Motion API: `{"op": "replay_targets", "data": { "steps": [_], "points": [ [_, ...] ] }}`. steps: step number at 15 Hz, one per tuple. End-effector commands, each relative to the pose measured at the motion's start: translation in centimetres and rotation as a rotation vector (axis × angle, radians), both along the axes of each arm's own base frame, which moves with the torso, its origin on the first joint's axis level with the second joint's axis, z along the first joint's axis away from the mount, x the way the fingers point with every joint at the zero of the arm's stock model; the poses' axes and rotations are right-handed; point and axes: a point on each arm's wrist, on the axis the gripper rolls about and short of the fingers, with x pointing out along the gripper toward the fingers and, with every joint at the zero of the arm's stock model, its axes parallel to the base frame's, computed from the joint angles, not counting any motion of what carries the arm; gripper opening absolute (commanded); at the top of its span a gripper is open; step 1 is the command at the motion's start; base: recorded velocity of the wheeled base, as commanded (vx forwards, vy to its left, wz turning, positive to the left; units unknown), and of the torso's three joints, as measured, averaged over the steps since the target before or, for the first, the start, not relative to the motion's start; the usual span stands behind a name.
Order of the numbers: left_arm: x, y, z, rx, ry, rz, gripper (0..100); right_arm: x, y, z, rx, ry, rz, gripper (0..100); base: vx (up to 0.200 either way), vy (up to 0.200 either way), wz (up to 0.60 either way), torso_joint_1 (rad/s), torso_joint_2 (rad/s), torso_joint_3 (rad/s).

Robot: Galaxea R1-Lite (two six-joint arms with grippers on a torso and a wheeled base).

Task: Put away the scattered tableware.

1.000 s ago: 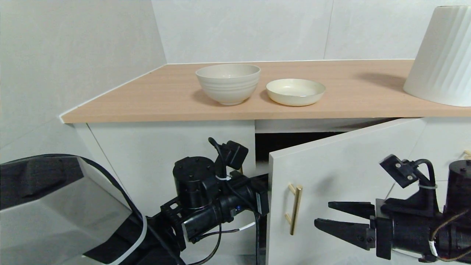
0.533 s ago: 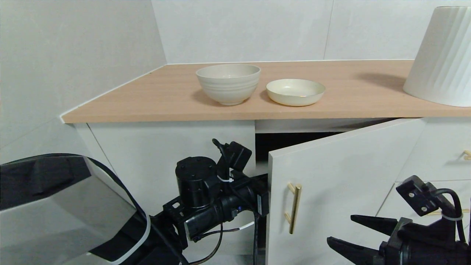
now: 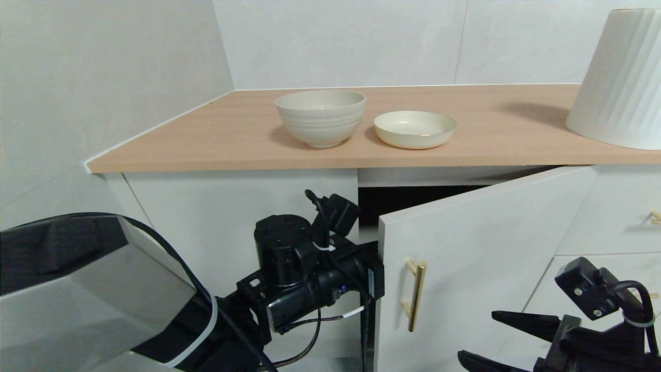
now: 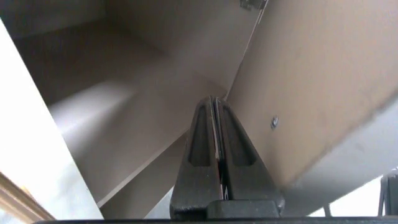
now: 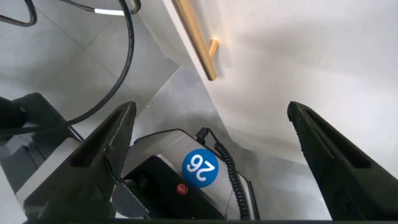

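A: Checking progress on the tableware job. Seeing anything stowed?

B: Seeing nothing stowed. Starting big: looking at the countertop [image 3: 206, 139] carrying both pieces, and at the cabinet door [image 3: 480, 243] below it standing partly open, swung out toward the robot's right. Judging the opening step as underway, not finished. Ignoring the white ribbed shade [image 3: 619, 77] standing at the far right of the countertop.

A: Locating the pieces?

B: Finding the bowl [image 3: 320, 116] upright near the middle of the countertop. Finding the shallow dish [image 3: 414, 128] just beside it on the robot's right, apart, not touching.

A: Checking grippers?

B: Reading the left gripper [image 4: 214, 102] as pinched closed on nothing, fingers pressed together, poking in behind the door's free edge alongside its inner face. Reading the right gripper [image 3: 477, 334] as spread wide, carrying nothing, hanging low in front of the door, near the brass handle [image 3: 414, 294] but clear of it.

A: Counting what is left?

B: Guessing only: widening the door, then carrying bowl and dish inside one at a time, then possibly closing up. Calling it early-stage, with all the actual putting-away pending.
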Motion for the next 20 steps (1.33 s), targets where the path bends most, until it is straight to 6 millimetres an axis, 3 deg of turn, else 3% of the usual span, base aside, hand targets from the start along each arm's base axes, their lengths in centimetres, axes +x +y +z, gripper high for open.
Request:
{"op": "replay_targets", "data": {
  "steps": [1, 3, 9, 20],
  "points": [
    [0.1, -0.1, 0.2, -0.002, -0.002, -0.002, 0, 0.0, 0.1, -0.1, -0.003, 0.005, 0.007, 100, 0.000, 0.000, 0.00, 0.000, 0.00, 0.000],
    [0.1, -0.1, 0.1, 0.000, 0.000, -0.002, 0, -0.1, 0.1, -0.1, -0.005, 0.005, 0.007, 100, 0.000, 0.000, 0.00, 0.000, 0.00, 0.000],
    [0.4, -0.5, -0.6, 0.010, 0.011, -0.005, 0, 0.0, 0.1, -0.3, -0.009, 0.011, 0.008, 100, -0.200, 0.000, 0.00, 0.001, 0.00, 0.005],
    [1.7, -1.8, -2.0, 0.014, 0.016, -0.005, 0, 0.0, 0.2, -0.5, -0.017, 0.019, 0.008, 100, -0.018, 0.000, 0.00, 0.000, 0.00, 0.000]
  ]
}}
